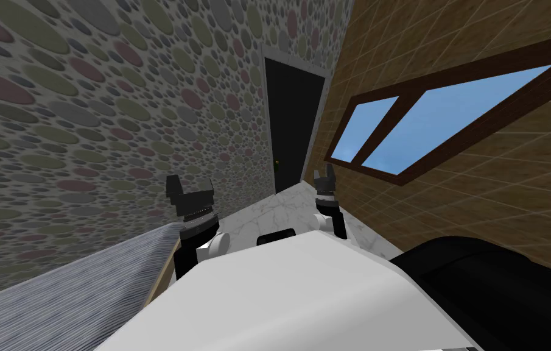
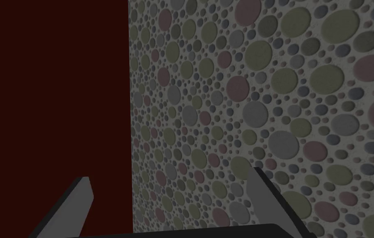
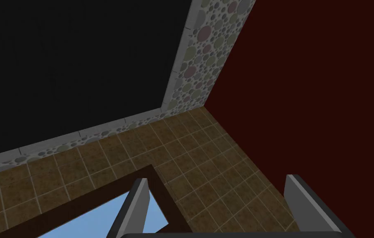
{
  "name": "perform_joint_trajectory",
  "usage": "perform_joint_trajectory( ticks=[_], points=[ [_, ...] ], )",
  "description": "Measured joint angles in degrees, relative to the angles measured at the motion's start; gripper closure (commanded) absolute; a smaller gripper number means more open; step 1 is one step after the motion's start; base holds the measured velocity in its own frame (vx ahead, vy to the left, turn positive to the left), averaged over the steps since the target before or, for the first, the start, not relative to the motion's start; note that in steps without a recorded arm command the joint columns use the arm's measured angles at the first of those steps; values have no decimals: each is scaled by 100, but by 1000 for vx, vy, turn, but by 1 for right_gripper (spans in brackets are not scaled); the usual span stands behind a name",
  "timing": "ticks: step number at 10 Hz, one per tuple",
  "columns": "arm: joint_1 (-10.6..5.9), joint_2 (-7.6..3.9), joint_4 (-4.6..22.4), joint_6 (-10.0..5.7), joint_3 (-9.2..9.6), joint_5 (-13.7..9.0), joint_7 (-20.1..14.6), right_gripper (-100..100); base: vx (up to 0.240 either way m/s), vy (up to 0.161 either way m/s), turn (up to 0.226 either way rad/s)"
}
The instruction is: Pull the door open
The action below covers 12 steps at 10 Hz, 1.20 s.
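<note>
The pebble wall (image 1: 85,109) runs along the left, the tiled wall (image 1: 511,201) along the right, carrying one window (image 1: 426,122) of two panes. One black door (image 1: 295,122) stands shut at the far end of the floor (image 1: 280,210) between them, well apart from both claws. The wrist views add a dark red surface (image 3: 326,82) meeting both walls. The left claw (image 2: 169,175) and right claw (image 3: 215,178) are released, grasping nothing. One small knob (image 1: 276,162) sits at the door's left edge.

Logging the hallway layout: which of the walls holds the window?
The brown tiled wall on the robot's right; the pebble-patterned walls have none, only the dark door at the far end.
</note>
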Motion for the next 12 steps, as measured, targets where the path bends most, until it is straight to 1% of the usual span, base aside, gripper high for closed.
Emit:
perform_joint_trajectory(
  ticks=[1,3,4,5,7,10,11,12],
  points=[
    [-5,-41,65,-30,31,-40,-82,-100,111,-1,90],
    [-37,-136,159,18,48,-160,-317,-100,96,-1,46],
    [-30,-171,213,10,78,-207,-419,-100,90,2,82],
    [-41,-232,292,-6,83,-275,-546,-100,84,-9,76],
    [-81,-348,427,14,103,-417,-818,-100,90,-11,87],
    [-150,-524,691,27,182,-649,-1274,-100,92,-32,104],
    [-168,-580,784,33,224,-730,-1426,-100,69,-23,32],
    [-165,-622,818,35,229,-779,-1531,-100,64,-11,64]
  ],
)
